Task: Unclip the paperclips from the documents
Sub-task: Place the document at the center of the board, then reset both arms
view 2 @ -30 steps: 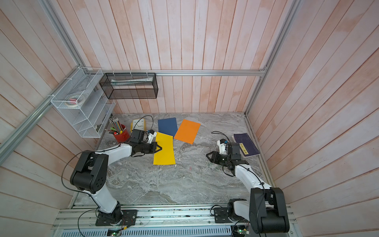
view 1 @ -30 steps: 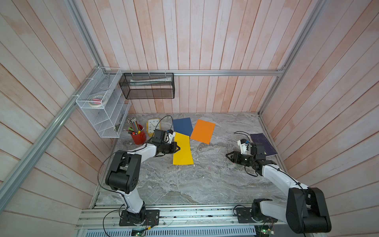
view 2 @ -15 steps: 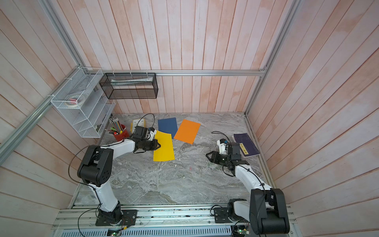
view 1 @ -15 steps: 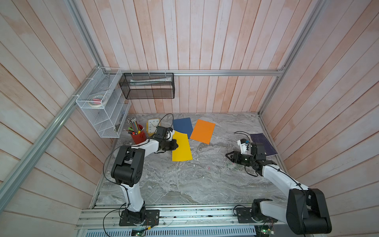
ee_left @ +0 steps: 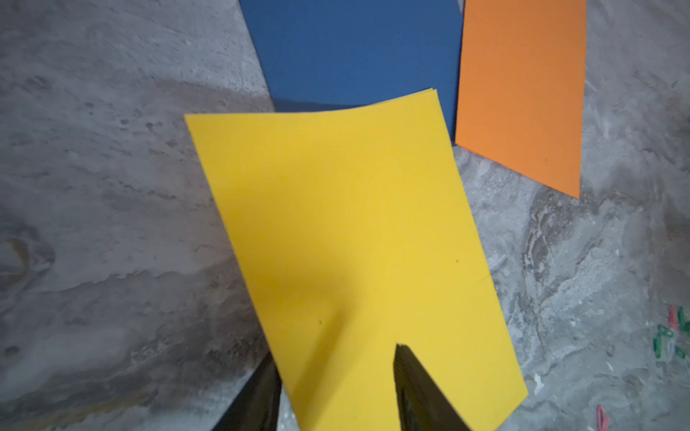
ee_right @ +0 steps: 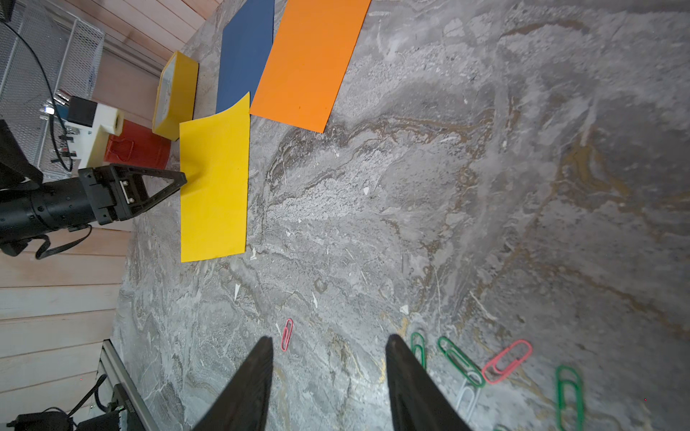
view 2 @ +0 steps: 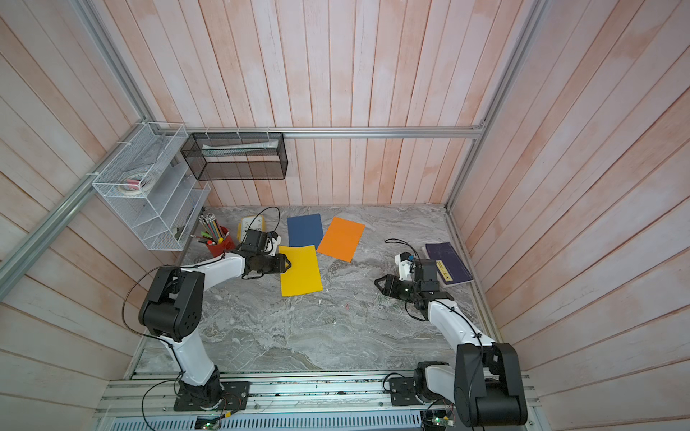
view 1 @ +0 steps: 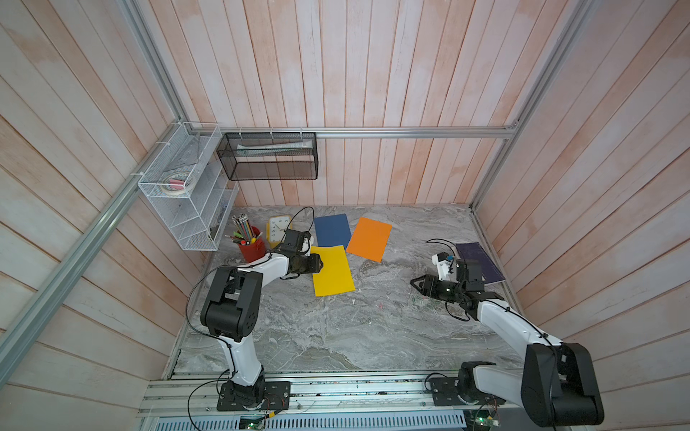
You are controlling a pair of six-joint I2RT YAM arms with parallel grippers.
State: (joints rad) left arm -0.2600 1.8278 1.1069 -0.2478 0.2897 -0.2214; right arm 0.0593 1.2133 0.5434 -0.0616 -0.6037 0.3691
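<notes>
Three documents lie at the back of the table: yellow [view 1: 332,270] [view 2: 300,270], dark blue [view 1: 331,230] and orange [view 1: 369,239]. My left gripper [view 1: 319,263] [ee_left: 336,354] is open at the yellow sheet's left edge. One finger [ee_left: 410,380] is above the sheet and the other is under it. The sheet's far corner [ee_right: 242,102] curls up. My right gripper [view 1: 413,283] [ee_right: 329,337] hangs open over bare table. Several loose paperclips lie beside it: a red one [ee_right: 286,334], green ones [ee_right: 461,361] and a larger red one [ee_right: 507,361].
A red pencil cup [view 1: 253,248] and a yellow clock [view 1: 278,228] stand just behind my left gripper. A dark purple book [view 1: 481,261] lies behind my right wrist. A white wire rack [view 1: 186,194] and a black mesh basket [view 1: 270,156] hang on the walls.
My left gripper was shut on the yellow document's edge and has opened. Its arm has shifted a little towards the back. The right arm has not moved.
</notes>
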